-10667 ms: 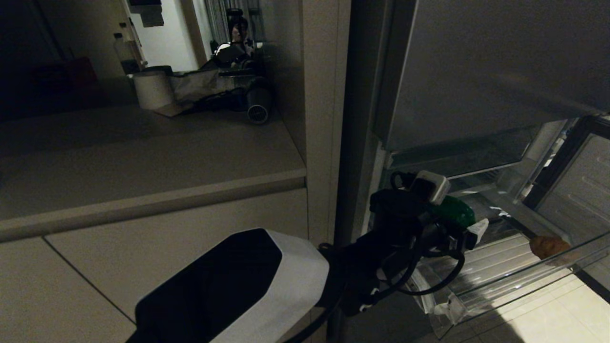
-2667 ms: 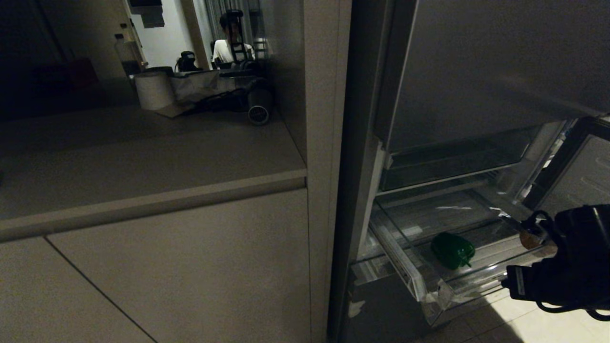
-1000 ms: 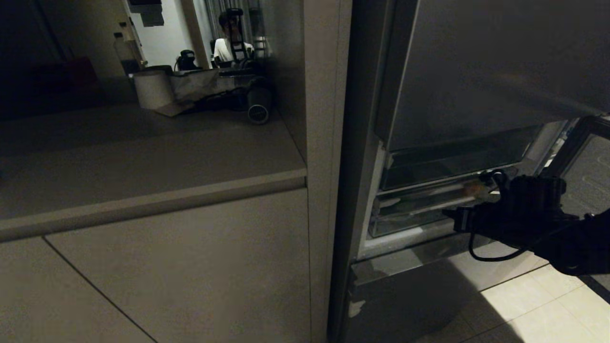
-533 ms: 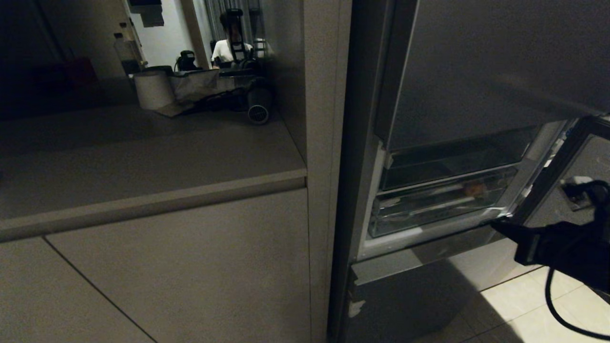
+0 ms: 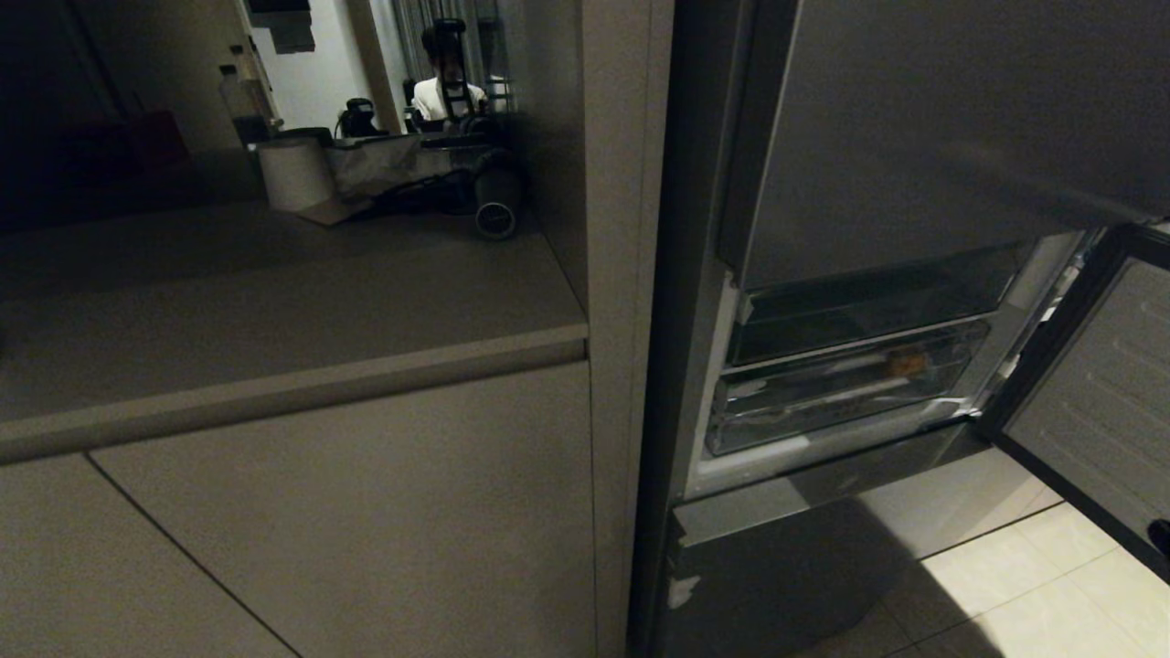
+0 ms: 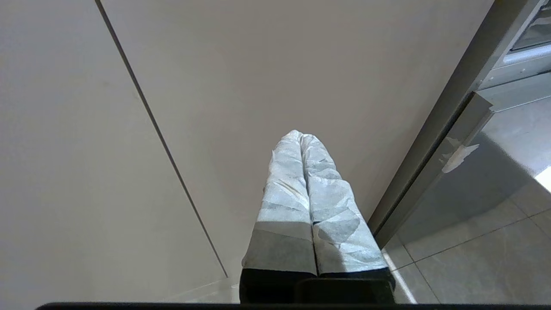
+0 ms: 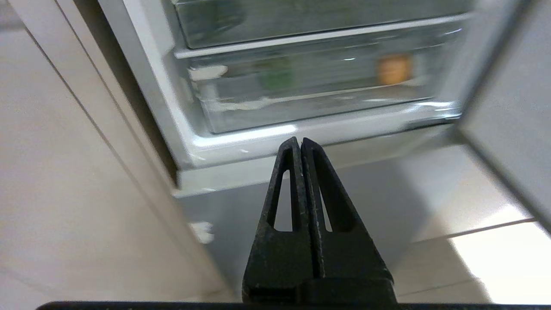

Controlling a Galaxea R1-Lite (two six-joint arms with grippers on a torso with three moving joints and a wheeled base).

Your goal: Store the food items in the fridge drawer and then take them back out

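Clear ribbed-plastic fridge drawer [image 5: 836, 397], long axis crosswise, sits pushed into the fridge, holding a rounded tan potato-like lump [image 7: 393, 69]; black right tool [image 7: 300, 142] below it is closed, empty.

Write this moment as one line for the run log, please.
drawer: pushed in | potato: inside | green item: inside | right gripper: shut, empty | left gripper: shut, parked

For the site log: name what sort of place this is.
Probably a home kitchen: an open fridge with a clear drawer pushed in, a countertop over cabinets, and a tiled floor.
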